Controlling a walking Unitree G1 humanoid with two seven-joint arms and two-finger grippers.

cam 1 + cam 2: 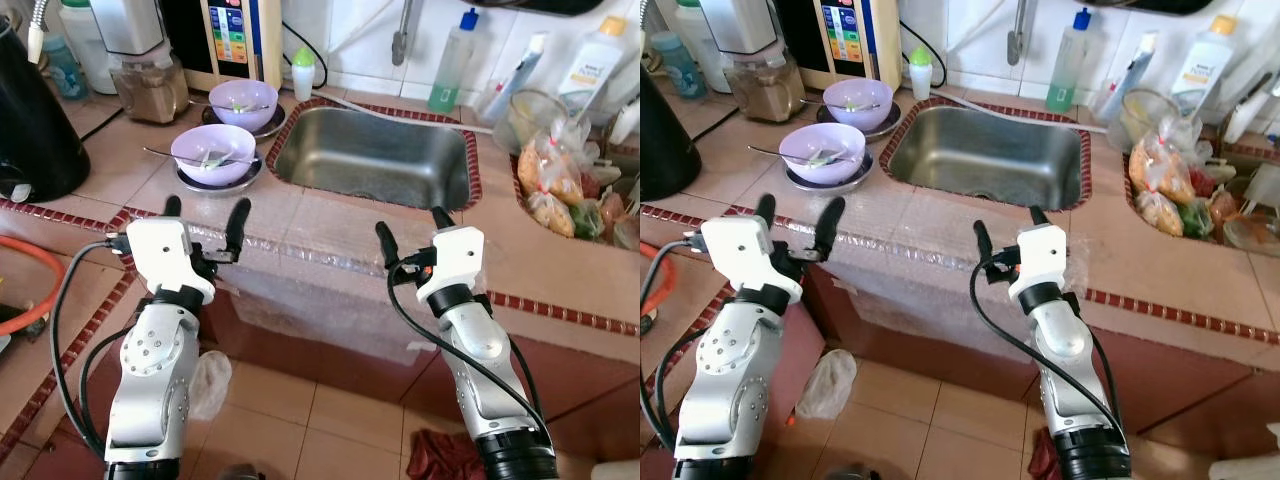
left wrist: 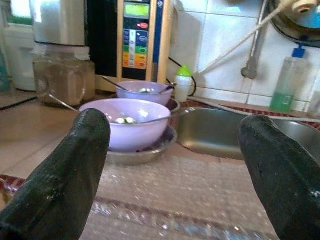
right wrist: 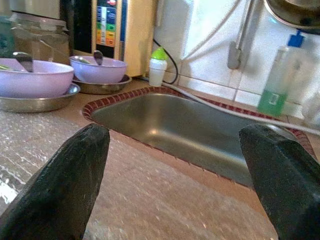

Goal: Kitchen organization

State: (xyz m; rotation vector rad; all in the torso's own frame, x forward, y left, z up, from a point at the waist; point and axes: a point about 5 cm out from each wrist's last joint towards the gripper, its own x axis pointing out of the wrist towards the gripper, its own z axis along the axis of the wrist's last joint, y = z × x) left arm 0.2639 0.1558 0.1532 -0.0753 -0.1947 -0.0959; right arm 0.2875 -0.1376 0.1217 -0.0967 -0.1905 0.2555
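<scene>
Both grippers open, empty, at counter edge short of sink.
Left gripper and right gripper hover with fingers spread wide, holding nothing. Near bowl sits on a steel plate just left of sink, spoon inside; far bowl behind it. Bowls likely light, rigid, slippery; grip the rim. Food scraps inside hard to identify; bags right of sink unclear.

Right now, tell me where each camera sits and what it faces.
Left eye: on the head, looking down at the sink; both arms show, left claw open.
Right eye: beside it, same scene; right claw open.
Left wrist: along its fingers toward the near purple bowl.
Right wrist: along its fingers toward the sink.
Both wrists share the bowls and sink.
</scene>
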